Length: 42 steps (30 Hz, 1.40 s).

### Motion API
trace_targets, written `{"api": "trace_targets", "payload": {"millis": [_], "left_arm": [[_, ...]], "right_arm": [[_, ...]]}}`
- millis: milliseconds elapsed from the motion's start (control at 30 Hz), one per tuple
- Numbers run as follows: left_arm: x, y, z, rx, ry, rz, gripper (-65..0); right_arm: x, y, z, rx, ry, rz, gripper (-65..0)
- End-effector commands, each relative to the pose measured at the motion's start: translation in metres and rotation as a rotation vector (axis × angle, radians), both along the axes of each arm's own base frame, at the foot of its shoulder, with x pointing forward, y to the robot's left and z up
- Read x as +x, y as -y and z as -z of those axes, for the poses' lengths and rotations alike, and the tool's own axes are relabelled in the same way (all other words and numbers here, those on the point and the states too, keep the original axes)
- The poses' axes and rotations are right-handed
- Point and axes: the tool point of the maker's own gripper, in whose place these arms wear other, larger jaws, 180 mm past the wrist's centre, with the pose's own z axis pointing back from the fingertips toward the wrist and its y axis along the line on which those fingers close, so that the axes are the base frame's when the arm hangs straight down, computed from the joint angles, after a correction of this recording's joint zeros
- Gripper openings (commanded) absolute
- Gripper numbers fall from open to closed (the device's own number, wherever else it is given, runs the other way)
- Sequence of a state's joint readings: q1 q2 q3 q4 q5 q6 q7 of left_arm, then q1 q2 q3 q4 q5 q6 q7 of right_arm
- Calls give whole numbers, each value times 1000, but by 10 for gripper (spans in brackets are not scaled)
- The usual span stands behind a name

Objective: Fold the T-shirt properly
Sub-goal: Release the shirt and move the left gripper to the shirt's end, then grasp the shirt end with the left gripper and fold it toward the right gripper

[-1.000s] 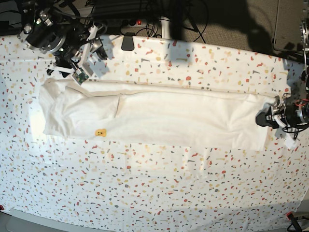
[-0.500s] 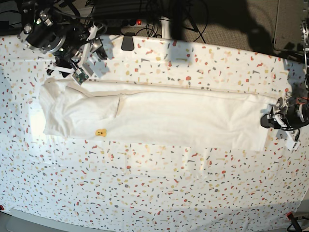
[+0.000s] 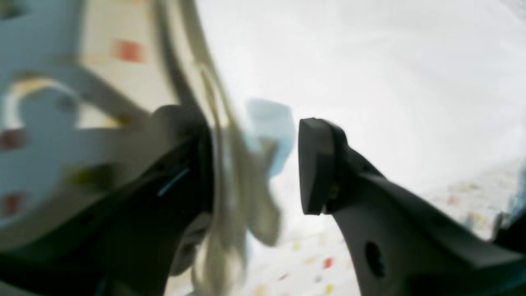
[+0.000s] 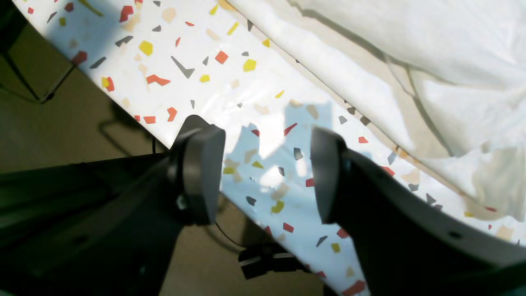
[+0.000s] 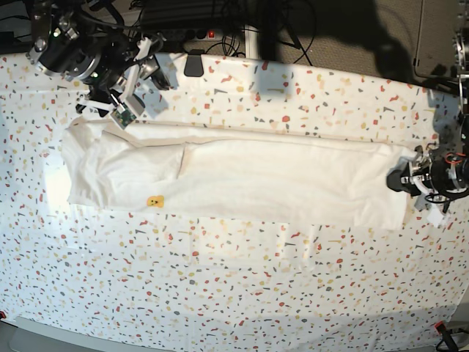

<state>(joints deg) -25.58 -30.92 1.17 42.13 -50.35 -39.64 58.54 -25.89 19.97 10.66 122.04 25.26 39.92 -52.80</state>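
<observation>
The white T-shirt (image 5: 278,180) lies plain side up, folded into a long narrow strip across the speckled table (image 5: 234,293). A small yellow tag (image 5: 154,199) shows near its left end. My left gripper (image 5: 405,180) is at the strip's right end. In the blurred left wrist view it (image 3: 254,164) is open, with a fabric edge of the shirt (image 3: 390,61) between the jaws, by one finger. My right gripper (image 5: 152,73) is open and empty above the table's back edge. In the right wrist view it (image 4: 267,172) is beside the shirt's edge (image 4: 452,49), not touching it.
A black clamp (image 5: 194,64) sits on the table's back edge near my right gripper. Cables and a power strip (image 5: 198,33) lie behind the table. A red clamp (image 5: 443,328) is at the front right corner.
My left gripper drew slightly right, then came back left at the shirt's right end, which shifted a little with it. My right arm edged slightly right.
</observation>
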Motion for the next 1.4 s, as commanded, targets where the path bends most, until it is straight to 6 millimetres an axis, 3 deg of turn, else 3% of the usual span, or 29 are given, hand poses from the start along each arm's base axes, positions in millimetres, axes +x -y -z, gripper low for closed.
{"api": "trace_targets", "payload": {"millis": [0, 333, 400, 533, 567, 933, 1133, 1367], "left_arm": [[6, -5, -10, 5, 20, 6, -368], [19, -11, -20, -9, 96, -41, -378], [20, -10, -20, -12, 101, -46, -437], [24, -12, -22, -15, 116, -66, -637], [25, -12, -23, -17, 122, -70, -650], [31, -6, -33, -77, 107, -116, -650], [34, 17, -55, -112, 145, -38, -650], [40, 64, -75, -101, 199, 78, -650]], "right_arm": [[3, -2, -9, 8, 31, -11, -308], [1, -2, -6, 1, 15, -8, -308], [1, -4, -6, 10, 15, -3, -308], [1, -6, -6, 21, 16, 3, -308], [1, -7, -6, 24, 15, 4, -308], [1, -7, -7, 28, 19, 5, -308], [3, -8, -8, 34, 28, 4, -308], [4, -9, -9, 39, 36, 4, -308]]}}
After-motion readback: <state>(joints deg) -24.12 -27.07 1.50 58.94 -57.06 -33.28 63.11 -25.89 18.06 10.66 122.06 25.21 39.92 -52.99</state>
